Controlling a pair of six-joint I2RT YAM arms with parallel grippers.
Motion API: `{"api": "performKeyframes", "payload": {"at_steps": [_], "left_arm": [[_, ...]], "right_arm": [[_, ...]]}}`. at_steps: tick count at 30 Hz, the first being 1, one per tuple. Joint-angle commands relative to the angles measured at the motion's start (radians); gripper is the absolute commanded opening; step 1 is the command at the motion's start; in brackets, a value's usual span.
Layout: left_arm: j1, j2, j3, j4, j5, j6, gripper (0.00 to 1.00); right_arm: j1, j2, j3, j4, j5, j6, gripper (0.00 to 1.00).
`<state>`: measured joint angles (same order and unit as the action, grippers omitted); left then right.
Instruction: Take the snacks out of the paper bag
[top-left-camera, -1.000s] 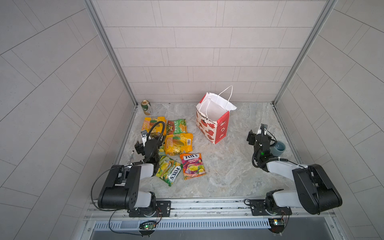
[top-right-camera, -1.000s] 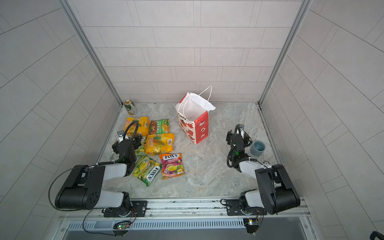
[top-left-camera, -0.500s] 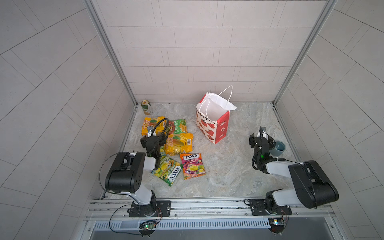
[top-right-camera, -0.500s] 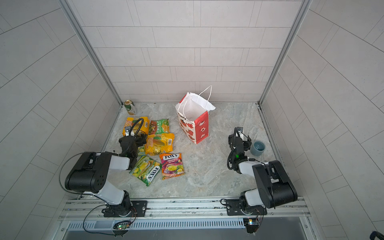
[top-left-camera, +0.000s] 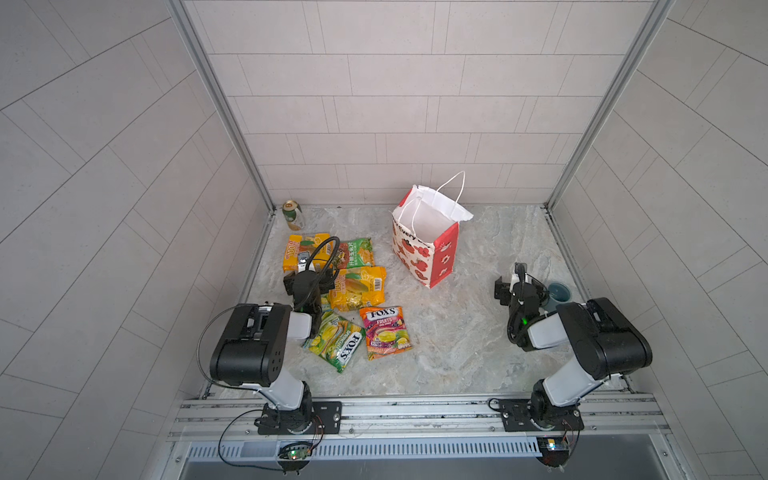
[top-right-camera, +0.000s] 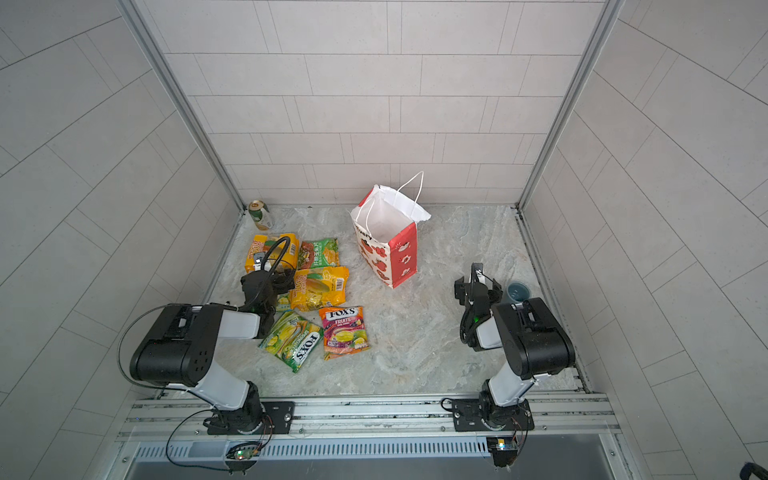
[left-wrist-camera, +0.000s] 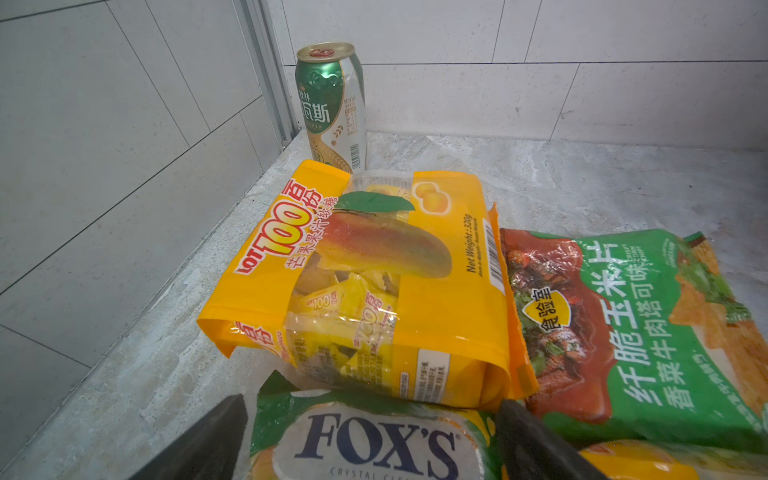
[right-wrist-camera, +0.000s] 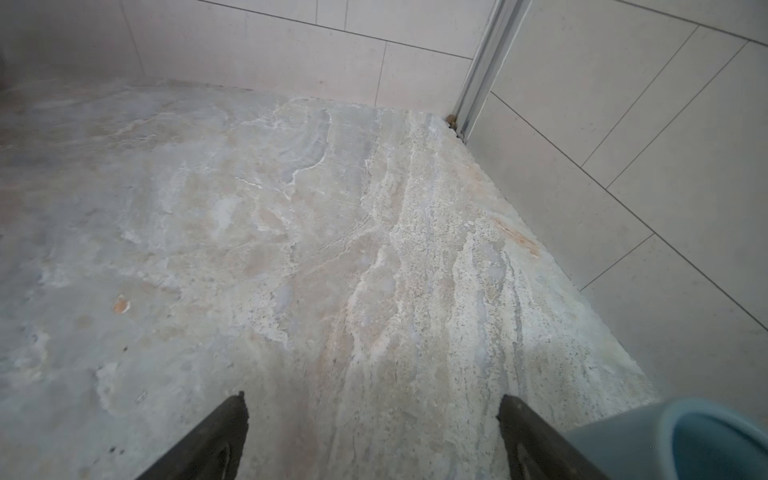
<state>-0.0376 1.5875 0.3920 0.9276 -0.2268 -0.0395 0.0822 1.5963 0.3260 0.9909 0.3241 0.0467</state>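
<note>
Stage: unloading, apparently at its end, judged from six snacks (top-left-camera: 361, 289) lying outside the paper bag (top-left-camera: 424, 249) and none showing through its open mouth; bag floor not fully in sight. Next move, by estimate: calls for a look into the bag to confirm emptiness, then parking of both arms clear of the packets; otherwise needs no fresh grasp

Tabletop (top-left-camera: 457, 353), one: marbled stone, walled by pale tiles
Arms, two: reaching forward over the tabletop
Grippers, two: left gripper (left-wrist-camera: 370, 403), fingers spread wide, empty, low over a green-yellow FOX'S packet (left-wrist-camera: 374, 444); right gripper (right-wrist-camera: 371, 398), fingers spread wide, empty, over bare stone, just beside the mug (right-wrist-camera: 665, 436)
Paper bag, one: stands upright toward the back, mid-tabletop, well apart from both grippers
Snacks, six, flat on the stone at left, clustered, some edges overlapping: yellow-orange, two, namely back yellow-orange packet (top-left-camera: 293, 251) and central yellow-orange packet (top-right-camera: 320, 286); green chip packet (top-left-camera: 357, 253), one; green-yellow FOX'S packets, two; orange-pink FOX'S Fruits packet (top-left-camera: 384, 332), one
Drink can (top-left-camera: 292, 214), one: upright, back left corner
Mug, one: grey-blue, at the right edge
</note>
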Motion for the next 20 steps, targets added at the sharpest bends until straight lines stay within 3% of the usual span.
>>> {"api": "performKeyframes", "payload": {"at_steps": [1, 4, 5, 11, 14, 16, 20], "left_arm": [[0.001, -0.003, -0.005, 0.006, 0.007, 0.009, 1.0], [0.001, -0.003, -0.004, 0.005, 0.007, 0.009, 1.0], [0.001, -0.003, -0.003, 0.005, 0.007, 0.008, 1.0], [0.0, -0.003, -0.001, 0.004, 0.007, 0.01, 1.0], [0.001, -0.003, -0.001, 0.002, 0.007, 0.012, 1.0], [-0.001, -0.003, -0.001, 0.002, 0.007, 0.011, 1.0], [-0.001, -0.003, 0.001, -0.001, 0.007, 0.012, 1.0]], "right_arm": [[-0.004, -0.051, 0.058, -0.118, 0.016, 0.016, 0.99], [0.013, -0.007, 0.015, 0.046, 0.016, -0.03, 0.99], [0.044, -0.016, 0.015, 0.031, 0.071, -0.047, 0.99], [0.047, -0.001, 0.007, 0.07, 0.082, -0.047, 0.99], [0.02, -0.007, 0.033, 0.008, 0.034, -0.017, 0.99], [-0.038, -0.021, 0.026, -0.009, -0.073, 0.02, 0.99], [-0.03, -0.02, 0.018, 0.014, -0.059, 0.005, 0.99]]}}
